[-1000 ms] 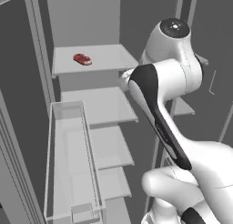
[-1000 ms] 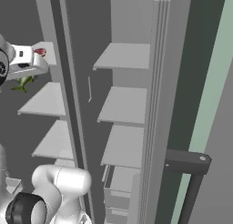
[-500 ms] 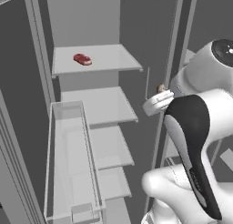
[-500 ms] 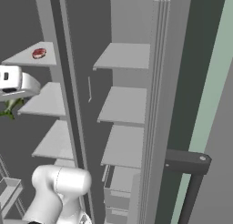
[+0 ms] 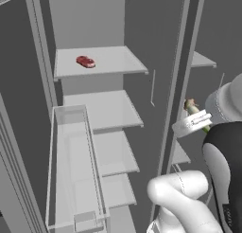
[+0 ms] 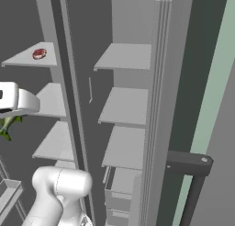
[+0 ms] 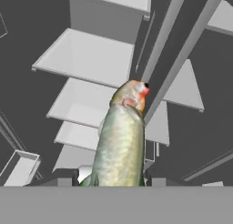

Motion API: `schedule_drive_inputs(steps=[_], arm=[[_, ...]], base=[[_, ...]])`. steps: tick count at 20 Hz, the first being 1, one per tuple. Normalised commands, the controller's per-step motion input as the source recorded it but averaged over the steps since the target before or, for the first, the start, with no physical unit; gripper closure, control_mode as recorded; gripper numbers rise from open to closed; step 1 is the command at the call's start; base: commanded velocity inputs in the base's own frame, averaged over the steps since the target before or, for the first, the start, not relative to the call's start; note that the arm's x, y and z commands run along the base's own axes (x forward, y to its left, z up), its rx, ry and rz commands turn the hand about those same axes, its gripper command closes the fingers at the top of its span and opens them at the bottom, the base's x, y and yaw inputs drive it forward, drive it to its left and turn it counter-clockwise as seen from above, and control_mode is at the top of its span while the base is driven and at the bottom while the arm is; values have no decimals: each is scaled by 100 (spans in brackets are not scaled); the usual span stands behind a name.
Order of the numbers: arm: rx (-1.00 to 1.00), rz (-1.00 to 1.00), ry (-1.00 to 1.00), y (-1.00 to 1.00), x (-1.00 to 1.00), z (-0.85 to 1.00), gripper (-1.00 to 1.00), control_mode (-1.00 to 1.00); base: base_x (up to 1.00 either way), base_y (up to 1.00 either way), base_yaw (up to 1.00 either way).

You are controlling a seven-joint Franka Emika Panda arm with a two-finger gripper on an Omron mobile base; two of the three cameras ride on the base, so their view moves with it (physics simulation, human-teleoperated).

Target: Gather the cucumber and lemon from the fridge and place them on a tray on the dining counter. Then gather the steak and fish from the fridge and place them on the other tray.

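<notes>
Close up, hand view: fish fills the centre, head w/ red eye pointing away toward the fridge shelves, body running down between the gripper tips, so gripper is clamped on it. Left base view shows the fish head poking past the hand, held in the air in front of the open fridge, right of the centre divider. Arm bent, elbow low, hand raised at mid-shelf height. Farther in, steak lies on the top shelf, near its left edge; lower shelves look bare.
</notes>
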Motion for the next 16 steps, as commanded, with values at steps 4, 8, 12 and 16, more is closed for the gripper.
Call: schedule_drive_inputs(steps=[4, 8, 12, 16], arm=[[-1, 0, 0, 1, 5, 0, 100, -100], [0, 0, 0, 0, 1, -1, 100, 100], [0, 0, 0, 0, 0, 0, 100, 100], [0, 0, 0, 0, 0, 0, 100, 100]], base=[[0, 0, 0], [-11, -1, 0], [-74, -3, -1], [-91, 0, -5]])
